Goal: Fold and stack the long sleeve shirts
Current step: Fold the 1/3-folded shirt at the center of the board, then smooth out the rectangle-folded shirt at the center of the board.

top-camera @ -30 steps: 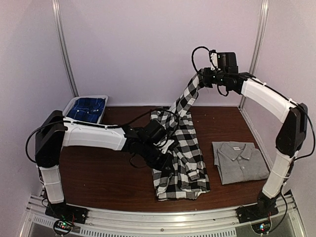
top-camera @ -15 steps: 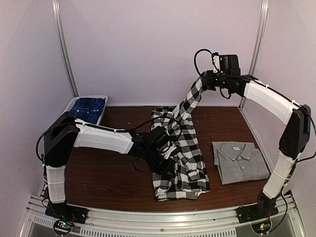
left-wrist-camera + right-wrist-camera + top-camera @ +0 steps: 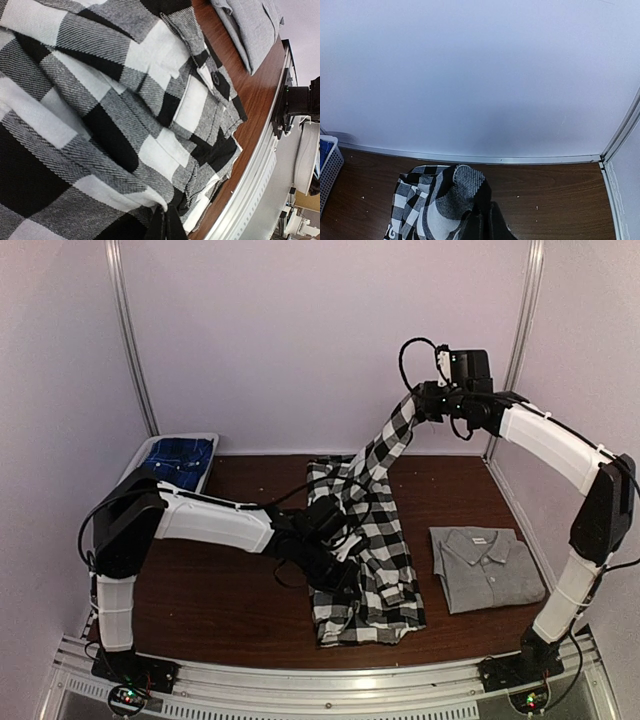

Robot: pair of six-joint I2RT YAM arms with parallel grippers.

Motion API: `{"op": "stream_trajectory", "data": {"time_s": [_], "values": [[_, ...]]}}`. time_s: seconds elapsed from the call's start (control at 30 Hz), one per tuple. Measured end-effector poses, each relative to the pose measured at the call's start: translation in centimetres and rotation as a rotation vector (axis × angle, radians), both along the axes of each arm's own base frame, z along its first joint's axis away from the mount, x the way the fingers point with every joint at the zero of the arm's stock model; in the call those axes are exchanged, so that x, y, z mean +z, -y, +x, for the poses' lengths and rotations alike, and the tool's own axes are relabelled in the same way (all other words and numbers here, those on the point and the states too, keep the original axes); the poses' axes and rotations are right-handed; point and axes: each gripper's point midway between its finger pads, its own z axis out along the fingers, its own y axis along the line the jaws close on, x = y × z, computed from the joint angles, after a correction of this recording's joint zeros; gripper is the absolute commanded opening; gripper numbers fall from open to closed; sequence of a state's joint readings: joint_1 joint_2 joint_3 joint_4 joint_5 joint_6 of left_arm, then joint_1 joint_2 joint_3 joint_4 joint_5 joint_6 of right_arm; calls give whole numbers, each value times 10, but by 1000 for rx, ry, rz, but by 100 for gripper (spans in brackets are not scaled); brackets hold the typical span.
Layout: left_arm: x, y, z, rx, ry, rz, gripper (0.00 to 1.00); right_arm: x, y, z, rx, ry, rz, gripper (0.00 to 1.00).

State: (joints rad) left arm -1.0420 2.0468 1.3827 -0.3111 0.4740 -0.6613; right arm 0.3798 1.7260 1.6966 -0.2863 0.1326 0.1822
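The black-and-white checked shirt (image 3: 368, 558) lies crumpled in the middle of the brown table (image 3: 220, 590). One end of it is pulled up in a taut strip to my right gripper (image 3: 416, 410), which is shut on it high near the back wall. From the right wrist, the cloth (image 3: 440, 200) bunches at the closed right gripper (image 3: 487, 222). My left gripper (image 3: 337, 578) rests low on the shirt's left side, its jaws shut on a fold of checked cloth (image 3: 115, 125) at the left gripper (image 3: 167, 222). The grey collared shirt (image 3: 487, 566) lies folded at the right, also seen as the grey shirt (image 3: 250, 30).
A white basket (image 3: 140, 455) with blue cloth stands at the back left; the basket's wall (image 3: 327, 170) shows at the left edge. An aluminium rail (image 3: 330, 680) runs along the table's near edge. Walls close in the back and both sides.
The right gripper has carried the shirt's end slightly right. The left arm has stretched further toward the shirt, its gripper shifting a little nearer the front.
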Motion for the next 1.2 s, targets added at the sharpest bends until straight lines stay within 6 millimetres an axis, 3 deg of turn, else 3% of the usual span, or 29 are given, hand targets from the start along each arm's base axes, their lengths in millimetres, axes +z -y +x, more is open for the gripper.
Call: {"op": "stream_trajectory", "data": {"time_s": [0.17, 0.37, 0.5, 0.6, 0.7, 0.83, 0.9, 1.1, 1.2], "values": [[-7, 2, 0, -1, -8, 3, 0, -11, 1, 0, -3, -18, -8, 0], [-14, 3, -2, -5, -22, 5, 30, -20, 4, 0, -13, -35, -17, 0], [-12, 4, -2, -1, -21, 3, 42, -20, 7, 1, -20, -36, -19, 0], [-2, 3, 0, 11, -2, -3, 43, -21, 8, 1, -22, -36, -19, 0], [24, -4, 1, 26, 36, -34, 41, -21, 8, 1, -22, -36, -19, 0], [50, -20, 0, 50, 74, -64, 31, -21, 8, 1, -22, -37, -19, 0], [49, -31, -2, 61, 74, -53, 27, -21, 8, 1, -22, -37, -19, 0], [11, -57, -13, 69, 23, 44, 21, -21, 10, 1, -27, -38, -22, 0], [4, -62, -18, 60, 0, 59, 20, -22, 12, 1, -30, -43, -25, 0]]}}
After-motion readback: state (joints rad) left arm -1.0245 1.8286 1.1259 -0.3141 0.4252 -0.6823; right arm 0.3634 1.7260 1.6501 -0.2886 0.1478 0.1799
